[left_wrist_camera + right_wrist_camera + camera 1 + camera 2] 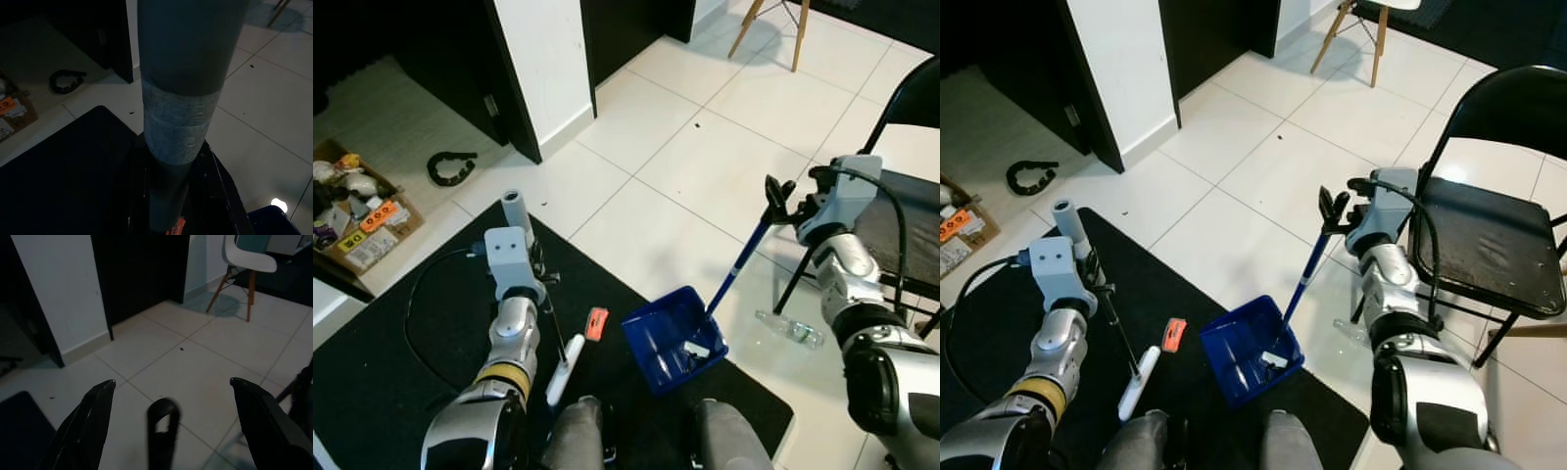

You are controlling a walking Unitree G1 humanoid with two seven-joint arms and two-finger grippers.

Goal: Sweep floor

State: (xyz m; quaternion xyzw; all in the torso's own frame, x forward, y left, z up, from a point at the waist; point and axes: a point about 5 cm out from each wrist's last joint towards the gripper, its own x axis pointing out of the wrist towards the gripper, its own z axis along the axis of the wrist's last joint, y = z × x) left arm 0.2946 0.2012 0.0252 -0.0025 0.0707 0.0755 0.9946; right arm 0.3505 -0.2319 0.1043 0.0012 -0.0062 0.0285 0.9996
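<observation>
Between open right fingers (98, 416): dustpan handle (163, 431).

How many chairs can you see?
2. A black folding chair stands on the robot's right, beside the right gripper. A white chair with wooden legs stands farther off, across the tiles. Others may be hidden.

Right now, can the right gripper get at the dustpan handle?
Probably yes. The right gripper sits at the top of the dustpan handle. Its fingers are open on either side of the tip, and nothing looks to be in the way.
</observation>
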